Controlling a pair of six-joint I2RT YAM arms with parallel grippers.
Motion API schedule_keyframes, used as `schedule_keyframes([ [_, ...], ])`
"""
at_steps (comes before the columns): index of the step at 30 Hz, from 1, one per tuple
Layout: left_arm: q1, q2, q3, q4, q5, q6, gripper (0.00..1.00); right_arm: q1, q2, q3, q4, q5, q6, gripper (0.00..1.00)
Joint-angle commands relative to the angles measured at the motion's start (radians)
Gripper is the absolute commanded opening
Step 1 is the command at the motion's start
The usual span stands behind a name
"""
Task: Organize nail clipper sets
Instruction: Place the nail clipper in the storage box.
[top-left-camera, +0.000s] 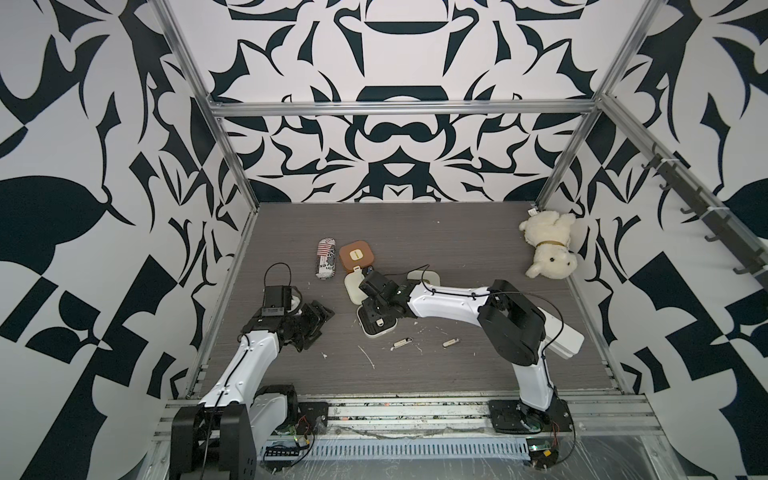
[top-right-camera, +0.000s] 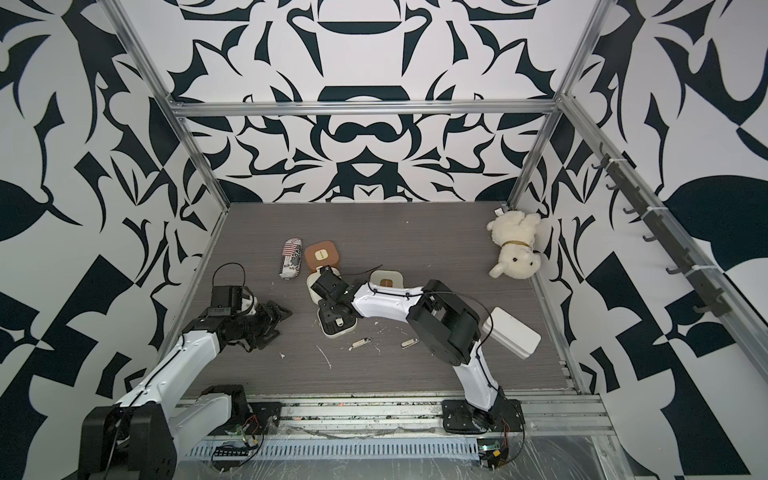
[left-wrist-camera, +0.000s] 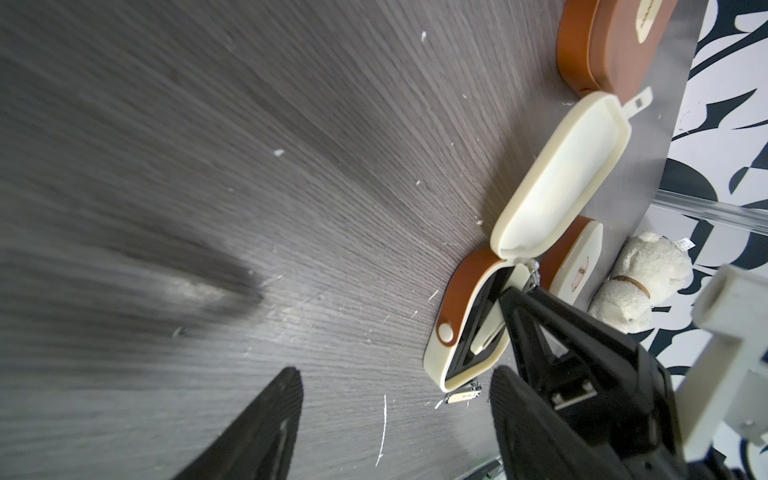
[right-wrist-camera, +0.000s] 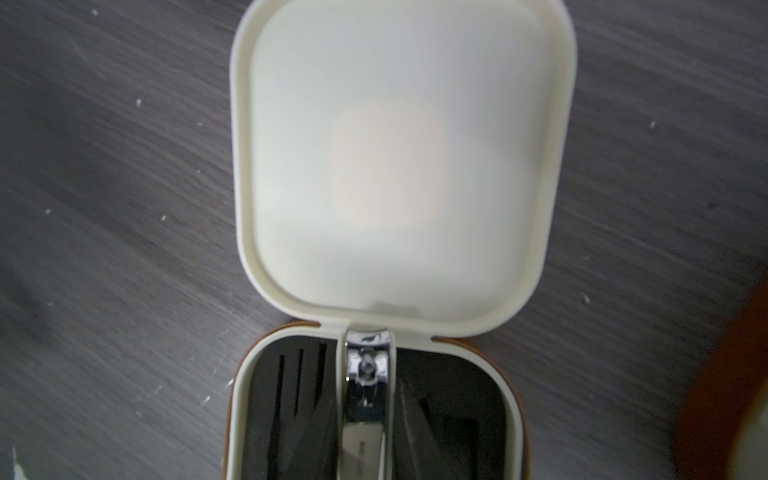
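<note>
The grey wood-grain counter (top-left-camera: 457, 232) fills the cell floor in both top views. Taking its far edge as 12 o'clock, the fluffy white plush dog (top-left-camera: 548, 245) lies in the corner at 2 o'clock, well apart from everything else. The left pincer (top-left-camera: 316, 322) hovers at 9 o'clock of the middle, its black jaws spread wide with nothing between them. The right pincer (top-left-camera: 372, 313) points down into the open cream rounded-square case (top-left-camera: 376, 331). The case's lid (right-wrist-camera: 403, 166) lies folded back toward 11 o'clock, and its base holds a black ribbed insert (right-wrist-camera: 270, 415). The jaws stand narrow, pinching the cream-and-chrome metal clipper (right-wrist-camera: 365, 374), which lies along the middle of that insert with its head against the hinge. The closed brown rounded-square case (top-left-camera: 356, 255) with a cream label sits just beyond the lid at 12 o'clock, and the crushed red-and-white striped can (top-left-camera: 326, 257) is just beside it at 9 o'clock. A closed cream rounded-square case (top-left-camera: 424, 276) shows partly behind the right arm, at 1 o'clock of the open one. Two small loose cream metal clippers (top-left-camera: 402, 343) lie on the bare counter, one at 5 o'clock of the open base and the farther clipper (top-left-camera: 451, 343) at 4 o'clock.
</note>
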Motion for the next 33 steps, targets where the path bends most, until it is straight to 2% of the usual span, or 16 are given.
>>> schedule_keyframes([
  [1, -0.003, -0.018, 0.038, -0.044, -0.011, 0.017, 0.76, 0.044, -0.034, -0.041, -0.009, -0.017, 0.029, 0.1],
  [11, -0.003, -0.058, 0.161, -0.112, 0.026, 0.029, 0.73, 0.148, -0.019, -0.074, 0.021, -0.04, 0.045, 0.1],
  [17, -0.007, -0.039, 0.159, -0.086, 0.059, 0.022, 0.7, 0.178, 0.002, -0.068, 0.033, -0.076, 0.026, 0.1],
  [25, -0.086, 0.049, 0.147, 0.027, 0.072, -0.019, 0.65, 0.202, -0.012, -0.087, 0.027, -0.081, 0.021, 0.1],
  [33, -0.159, 0.239, 0.19, 0.166, 0.055, -0.018, 0.64, 0.201, -0.011, -0.095, 0.023, -0.071, 0.013, 0.1],
])
